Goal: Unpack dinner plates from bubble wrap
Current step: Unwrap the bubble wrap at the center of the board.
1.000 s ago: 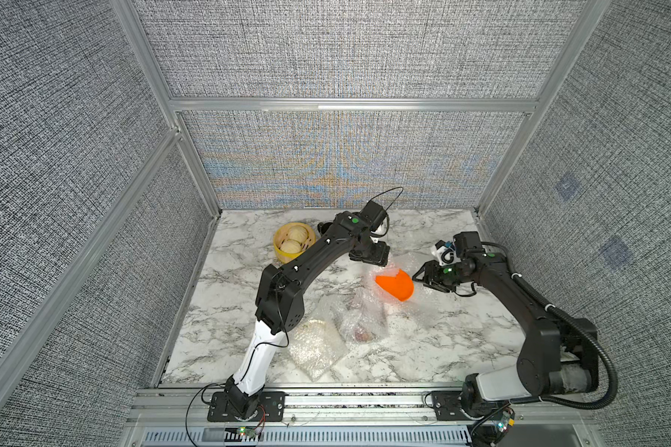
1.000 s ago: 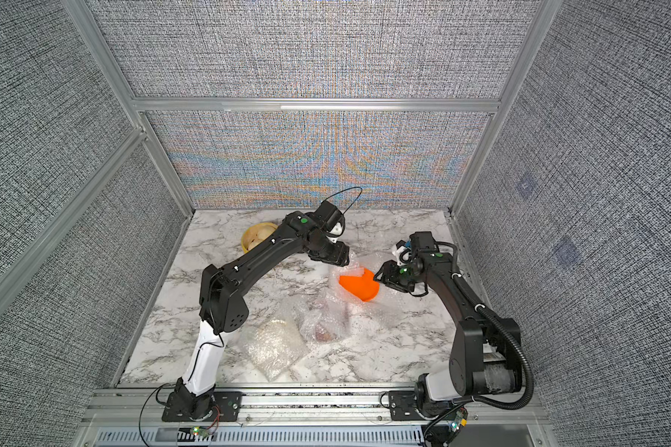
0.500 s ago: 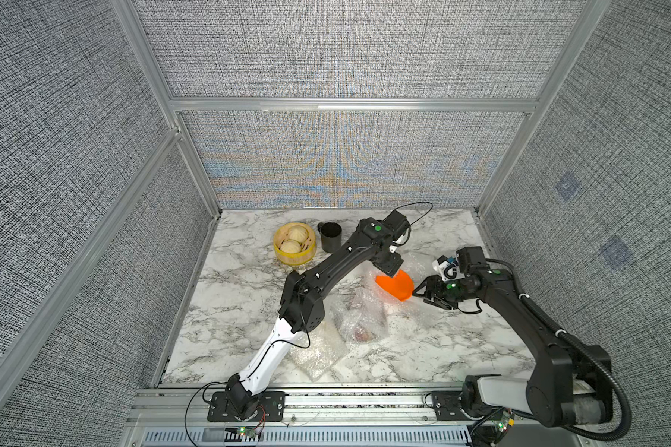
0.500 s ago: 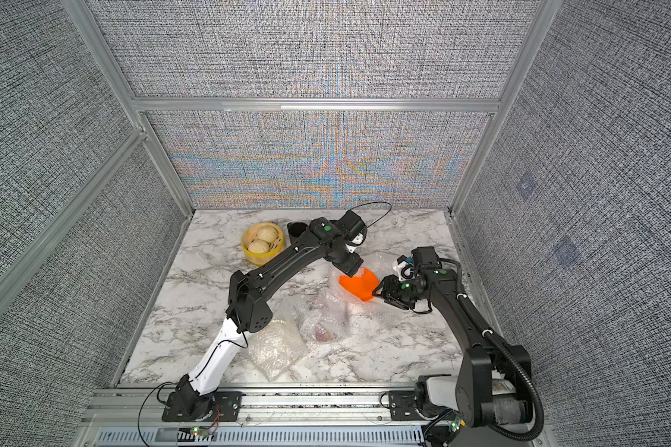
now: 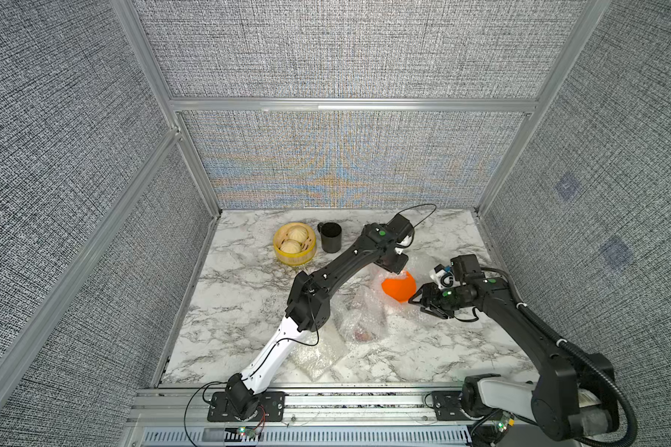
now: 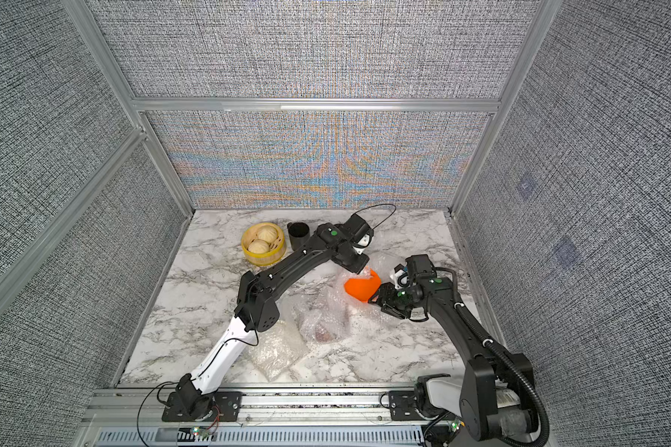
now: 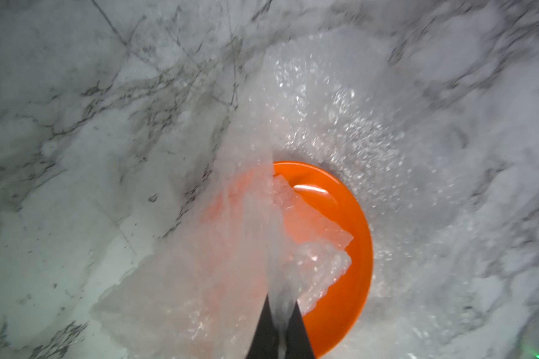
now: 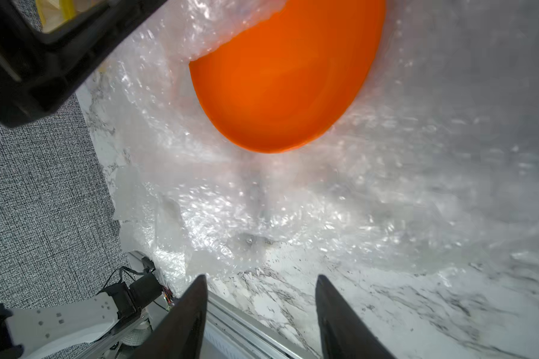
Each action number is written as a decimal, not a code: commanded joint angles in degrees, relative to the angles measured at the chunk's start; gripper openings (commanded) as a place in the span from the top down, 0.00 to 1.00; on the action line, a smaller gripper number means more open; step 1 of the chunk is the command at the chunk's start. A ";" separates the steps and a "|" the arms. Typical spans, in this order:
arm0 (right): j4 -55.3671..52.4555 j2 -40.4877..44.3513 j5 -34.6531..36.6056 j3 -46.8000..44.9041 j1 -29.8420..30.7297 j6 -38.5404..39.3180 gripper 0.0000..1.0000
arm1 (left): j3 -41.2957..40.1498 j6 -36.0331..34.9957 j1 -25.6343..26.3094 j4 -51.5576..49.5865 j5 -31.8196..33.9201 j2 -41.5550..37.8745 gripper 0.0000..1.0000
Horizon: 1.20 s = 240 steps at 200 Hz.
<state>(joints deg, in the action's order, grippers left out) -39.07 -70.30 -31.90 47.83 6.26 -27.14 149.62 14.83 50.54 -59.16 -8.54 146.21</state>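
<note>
Left tool pinches soft, light clear bubble wrap over a stiff, likely slippery round orange plate; right tool, part open, empty, faces its bare rim, the best hold.

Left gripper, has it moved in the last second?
Yes. The left gripper shifted right, away from the steamer basket, uncovering the black cup.

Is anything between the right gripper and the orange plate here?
Only bubble wrap: a crumpled spread lies on the table between the open right gripper and the orange plate, whose near rim is bare. The left gripper pinches a flap draped over the plate's other side.
</note>
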 commanded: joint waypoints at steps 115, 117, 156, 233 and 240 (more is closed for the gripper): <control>6.44 -3.64 5.53 -1.51 -3.27 -4.44 0.43 | -67.28 36.22 -0.70 49.27 -4.41 -30.48 1.00; 6.70 -3.93 5.47 -1.54 -3.20 -4.55 0.43 | -67.51 36.08 -0.77 49.37 -4.22 -30.77 1.00; 11.19 -8.34 4.87 -3.06 -1.83 -6.56 0.46 | -67.97 34.42 -2.00 46.04 -2.28 -31.95 1.00; 12.69 -7.22 7.04 -11.19 -2.95 -5.06 0.52 | -74.31 38.83 -3.70 34.73 6.88 -39.41 1.00; 13.20 -7.49 7.02 -11.83 -3.30 -4.90 0.52 | -75.26 39.37 -3.74 34.88 6.59 -39.66 1.00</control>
<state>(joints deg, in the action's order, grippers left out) -27.40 -77.67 -25.91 37.74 3.77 -32.95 76.42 51.55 47.05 -20.40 -4.47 107.66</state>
